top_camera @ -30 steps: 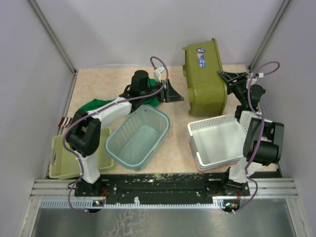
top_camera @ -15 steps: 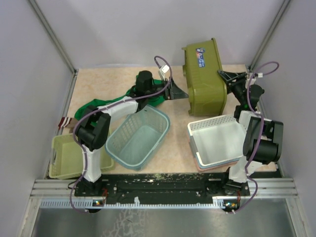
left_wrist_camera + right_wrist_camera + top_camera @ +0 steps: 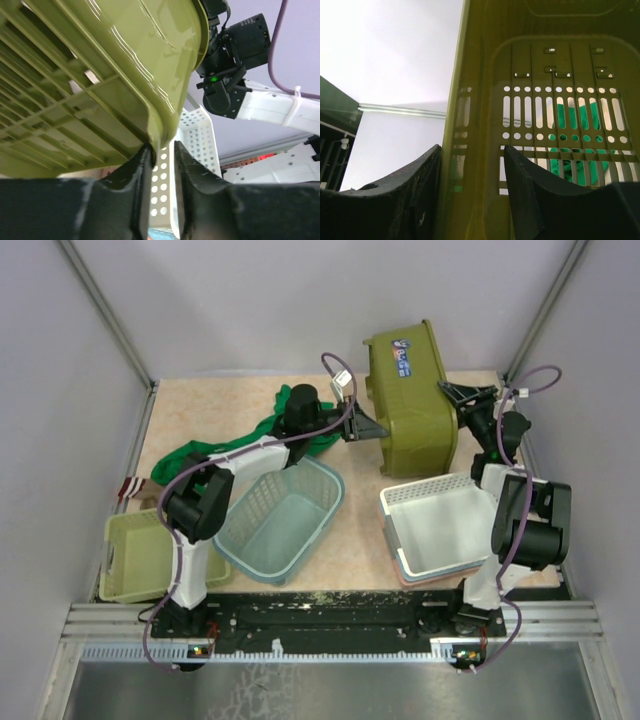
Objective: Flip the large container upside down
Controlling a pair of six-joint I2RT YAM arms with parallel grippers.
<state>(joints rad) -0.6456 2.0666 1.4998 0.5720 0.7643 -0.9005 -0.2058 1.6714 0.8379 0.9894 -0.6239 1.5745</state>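
Note:
The large container (image 3: 415,400), a deep olive-green tub, lies tipped on its side at the back right, its slotted bottom facing left. My left gripper (image 3: 381,428) reaches in from the left. In the left wrist view its narrowed jaws (image 3: 162,146) pinch the lower edge of the tub's (image 3: 125,50) bottom at their tips. My right gripper (image 3: 447,392) sits at the tub's right side. The right wrist view shows that gripper (image 3: 472,147) shut on the tub's wall (image 3: 560,50), one finger outside and one inside.
A pale teal mesh basket (image 3: 285,515) lies in front of the left arm. A white perforated basket (image 3: 440,525) stands stacked at front right, just below the tub. A light-green tray (image 3: 140,555) sits front left. Green cloth (image 3: 200,452) lies under the left arm.
My left gripper moved right to the tub's bottom edge and its jaws closed from wide to narrow. The tub barely moved. The right gripper kept its hold.

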